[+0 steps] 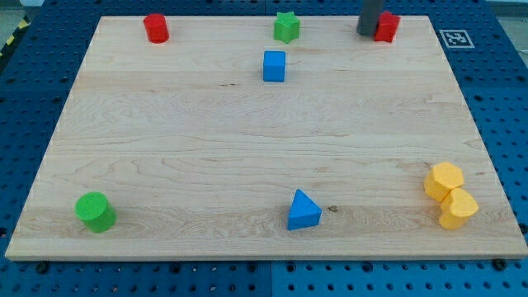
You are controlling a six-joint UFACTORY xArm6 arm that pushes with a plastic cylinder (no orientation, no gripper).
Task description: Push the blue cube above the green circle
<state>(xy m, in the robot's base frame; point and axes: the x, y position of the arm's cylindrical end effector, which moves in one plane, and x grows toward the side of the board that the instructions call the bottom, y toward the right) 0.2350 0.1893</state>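
The blue cube (pixel 274 66) sits near the view's top, a little right of the middle. The green circle (pixel 95 212) is a short green cylinder near the view's bottom left corner, far from the cube. My rod comes down at the view's top right, and my tip (pixel 366 32) rests on the board right beside the left side of a red block (pixel 386 26). The tip is well to the right of the blue cube and slightly higher in the view.
A green star block (pixel 286 27) lies just above the blue cube. A red cylinder (pixel 156 28) is at the top left. A blue triangle (pixel 304 210) lies at the bottom centre. Two yellow blocks (pixel 450 194) touch at the bottom right. The wooden board (pixel 247 148) rests on a blue pegboard.
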